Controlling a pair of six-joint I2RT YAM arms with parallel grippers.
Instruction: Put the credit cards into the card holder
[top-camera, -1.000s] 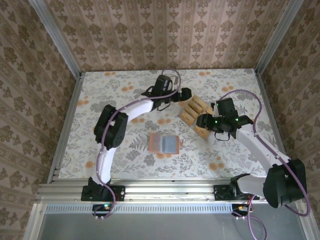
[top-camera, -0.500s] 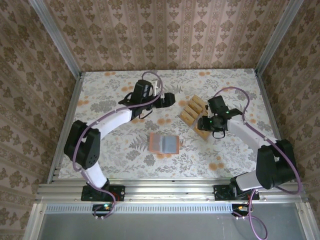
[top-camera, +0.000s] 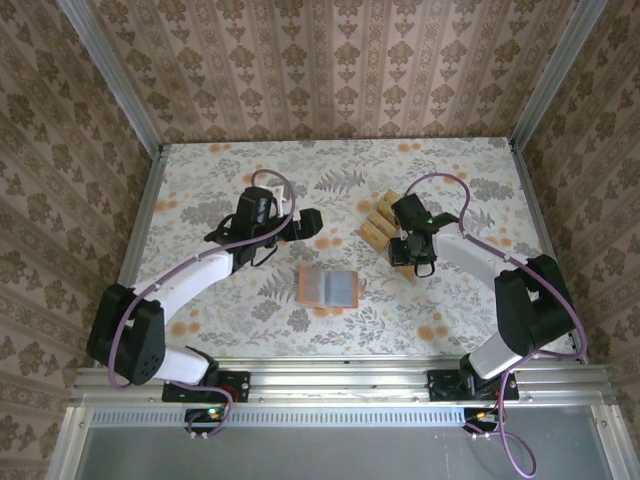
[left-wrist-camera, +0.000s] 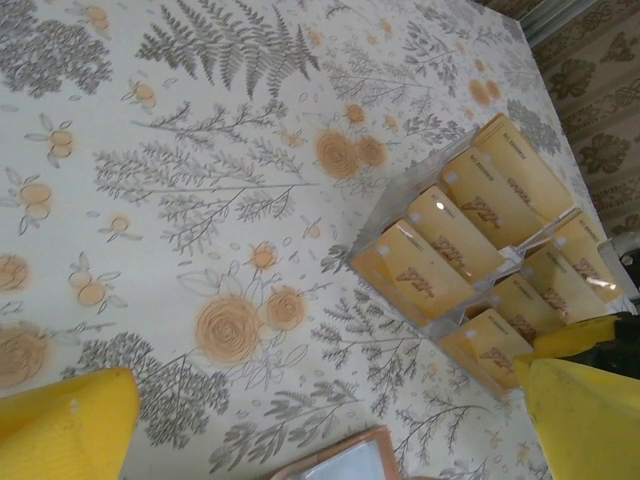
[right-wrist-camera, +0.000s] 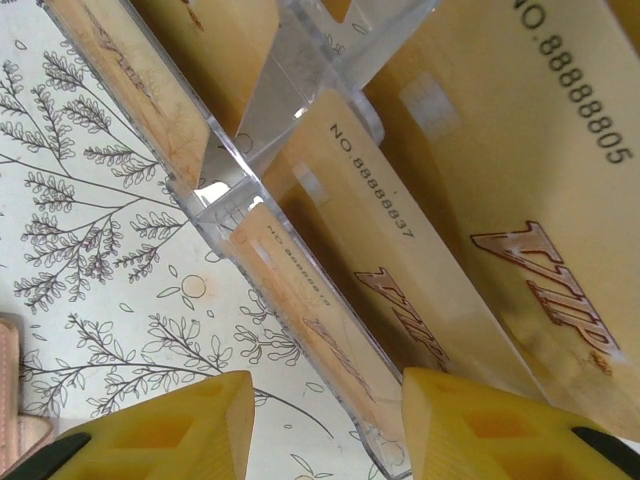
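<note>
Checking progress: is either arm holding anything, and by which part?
Nothing is held. Right fingers straddle the end of a tan rectangular card, unclamped; left fingers are empty.

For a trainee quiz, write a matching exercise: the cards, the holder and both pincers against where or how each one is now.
Column one:
1. cards
2. holder
3. left pincer
4. right pincer

Column two:
A. lies open and flat at mid-table
B. stand upright in a clear rack
C. right at the rack, over a card's edge
D. wide open over bare cloth

Pairs: 1-B, 2-A, 3-D, 4-C.
</note>
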